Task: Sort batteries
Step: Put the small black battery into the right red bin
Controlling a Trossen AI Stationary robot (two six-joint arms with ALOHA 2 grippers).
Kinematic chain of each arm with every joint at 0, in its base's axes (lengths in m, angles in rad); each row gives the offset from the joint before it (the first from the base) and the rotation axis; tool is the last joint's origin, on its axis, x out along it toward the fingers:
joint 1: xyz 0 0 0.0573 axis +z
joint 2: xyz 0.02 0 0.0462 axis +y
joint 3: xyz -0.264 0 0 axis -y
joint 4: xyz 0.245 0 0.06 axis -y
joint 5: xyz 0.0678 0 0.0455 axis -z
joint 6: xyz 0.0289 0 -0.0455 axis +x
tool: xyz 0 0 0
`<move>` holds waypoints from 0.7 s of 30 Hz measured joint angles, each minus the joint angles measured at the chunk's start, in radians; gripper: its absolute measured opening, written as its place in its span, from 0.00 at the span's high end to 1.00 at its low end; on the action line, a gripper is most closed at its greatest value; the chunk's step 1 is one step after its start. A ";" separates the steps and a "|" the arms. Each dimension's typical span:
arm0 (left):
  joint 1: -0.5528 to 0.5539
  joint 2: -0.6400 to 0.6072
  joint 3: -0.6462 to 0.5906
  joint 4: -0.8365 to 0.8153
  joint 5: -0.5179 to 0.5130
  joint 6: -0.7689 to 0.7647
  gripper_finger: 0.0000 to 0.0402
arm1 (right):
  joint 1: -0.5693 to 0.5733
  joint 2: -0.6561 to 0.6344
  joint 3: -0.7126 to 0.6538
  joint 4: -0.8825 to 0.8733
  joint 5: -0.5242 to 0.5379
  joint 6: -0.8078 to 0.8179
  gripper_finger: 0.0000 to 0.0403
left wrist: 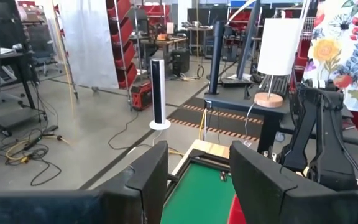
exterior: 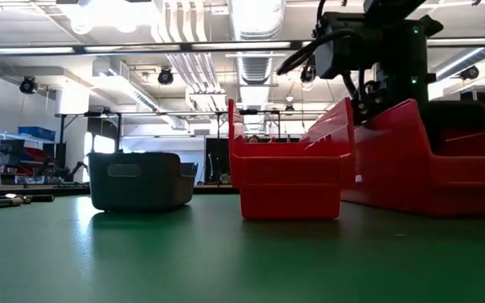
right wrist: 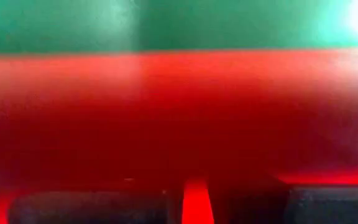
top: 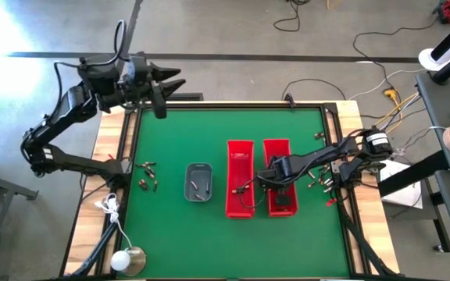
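Observation:
Small dark batteries lie in two loose groups on the green mat, one near the left edge (top: pixel 148 176) and one near the right edge (top: pixel 321 180). A few more lie in the grey tray (top: pixel 198 181). In the low view the left group (exterior: pixel 7 200) shows as tiny cylinders. My right gripper (top: pixel 276 173) reaches down into the right red bin (top: pixel 278 148), and its wrist view is filled by the bin's red plastic (right wrist: pixel 179 112). My left gripper (top: pixel 159 92) is open and empty, raised over the table's far left corner.
Two long red bins stand side by side right of centre, the left one (top: pixel 240 178) next to the grey tray (exterior: pixel 141 178). A white cable and a round object (top: pixel 128 260) lie at the near left corner. Bare green mat lies toward the far edge (top: pixel 233 125).

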 joint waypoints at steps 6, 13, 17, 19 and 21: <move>0.000 0.008 0.000 0.000 0.000 -0.003 0.62 | 0.000 -0.001 -0.020 0.057 -0.002 0.005 0.91; 0.000 0.021 0.000 0.000 0.000 -0.002 0.62 | 0.000 -0.001 -0.023 0.062 0.005 0.012 0.89; 0.000 0.026 0.000 -0.001 0.000 -0.001 0.62 | 0.000 -0.001 -0.030 0.076 0.025 0.029 0.84; 0.000 0.022 0.000 0.000 0.001 -0.001 0.62 | 0.000 -0.001 -0.033 0.080 0.027 0.037 0.80; 0.000 0.014 0.000 0.001 0.001 0.000 0.62 | 0.000 -0.001 -0.032 0.079 0.028 0.052 0.77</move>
